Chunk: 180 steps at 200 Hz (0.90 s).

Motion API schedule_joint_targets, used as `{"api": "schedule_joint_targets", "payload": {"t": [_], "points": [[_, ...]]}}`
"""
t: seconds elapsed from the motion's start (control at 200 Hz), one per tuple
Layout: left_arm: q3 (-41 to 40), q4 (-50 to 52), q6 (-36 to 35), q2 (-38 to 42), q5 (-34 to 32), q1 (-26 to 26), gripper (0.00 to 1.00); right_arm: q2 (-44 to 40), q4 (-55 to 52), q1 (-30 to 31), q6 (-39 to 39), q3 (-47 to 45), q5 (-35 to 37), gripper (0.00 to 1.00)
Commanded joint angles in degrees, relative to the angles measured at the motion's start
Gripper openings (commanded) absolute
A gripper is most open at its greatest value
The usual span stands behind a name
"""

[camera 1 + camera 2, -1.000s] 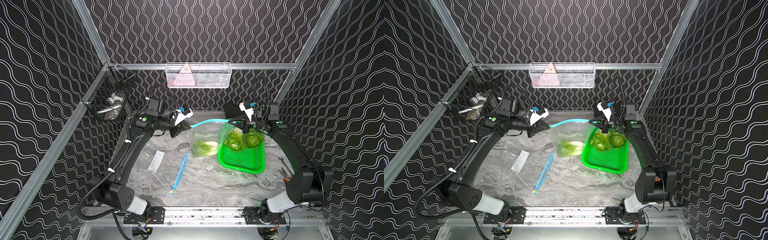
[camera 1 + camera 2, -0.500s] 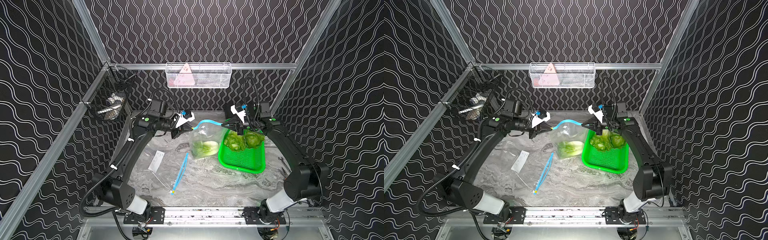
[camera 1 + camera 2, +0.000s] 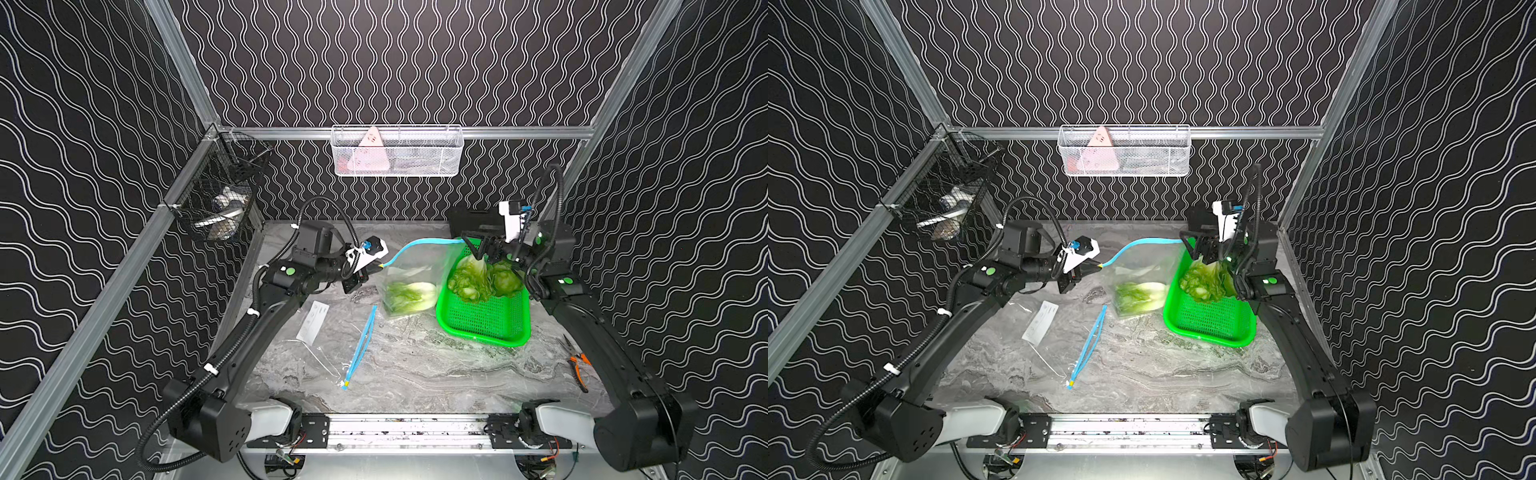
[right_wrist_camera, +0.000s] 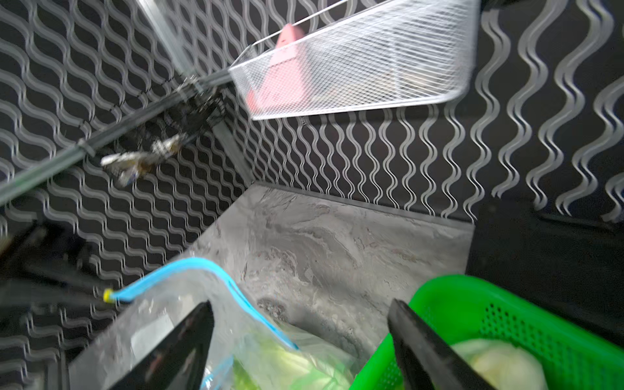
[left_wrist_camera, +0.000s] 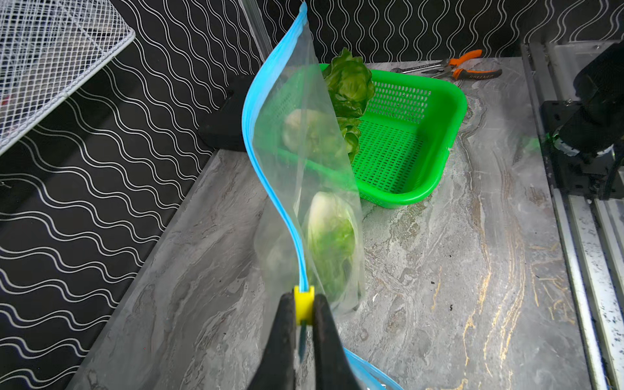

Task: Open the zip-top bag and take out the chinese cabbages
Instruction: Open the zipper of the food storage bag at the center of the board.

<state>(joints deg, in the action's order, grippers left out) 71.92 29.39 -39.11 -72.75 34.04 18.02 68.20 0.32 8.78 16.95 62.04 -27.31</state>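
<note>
A clear zip-top bag (image 3: 415, 270) with a blue zip strip stands on the table in both top views, and one chinese cabbage (image 3: 409, 296) lies inside it. My left gripper (image 5: 304, 297) is shut on the yellow slider at the strip's end and holds that corner up. Two more chinese cabbages (image 3: 469, 280) (image 3: 505, 280) rest in the green basket (image 3: 486, 328) beside the bag. My right gripper (image 4: 300, 304) hangs open over the basket's far corner, at the other end of the bag's mouth. Both of its fingers (image 4: 182, 341) are outside the bag.
A second, flat zip bag (image 3: 332, 353) and a paper slip (image 3: 313, 322) lie left of centre. Orange-handled pliers (image 3: 575, 365) lie by the right arm. A white wire basket (image 3: 397, 151) hangs on the back wall and a black one (image 3: 220, 203) on the left rail.
My right gripper was shut at the bag's mouth and has opened wide, rising slightly. The left gripper keeps its hold on the slider.
</note>
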Motion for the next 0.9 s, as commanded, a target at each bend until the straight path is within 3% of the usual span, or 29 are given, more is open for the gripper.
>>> {"api": "schedule_joint_targets", "payload": {"t": [0.0, 0.145, 0.48, 0.68, 0.896], "points": [[-3.71, -4.38, -0.37, 2.82, -3.35, 1.51, 0.00, -4.52, -5.28, 0.57, 22.47, -2.75, 6.31, 0.81], [-6.11, -2.87, -1.73, 3.88, -3.79, 3.59, 0.00, -6.60, -7.13, 4.72, 34.57, -5.82, 0.56, 0.77], [-5.91, 0.26, -3.14, 3.82, -0.47, 5.20, 0.00, 2.02, -1.55, 18.65, 40.78, -1.27, 1.60, 0.74], [-5.91, 3.59, -5.80, 4.36, 1.10, 5.45, 0.00, 6.28, -1.53, 19.56, 42.87, 1.69, 3.58, 0.68], [-6.78, 1.38, -4.59, 4.60, -0.64, 5.45, 0.00, 6.00, -3.81, 19.61, 42.59, -0.30, 4.99, 0.52]]}}
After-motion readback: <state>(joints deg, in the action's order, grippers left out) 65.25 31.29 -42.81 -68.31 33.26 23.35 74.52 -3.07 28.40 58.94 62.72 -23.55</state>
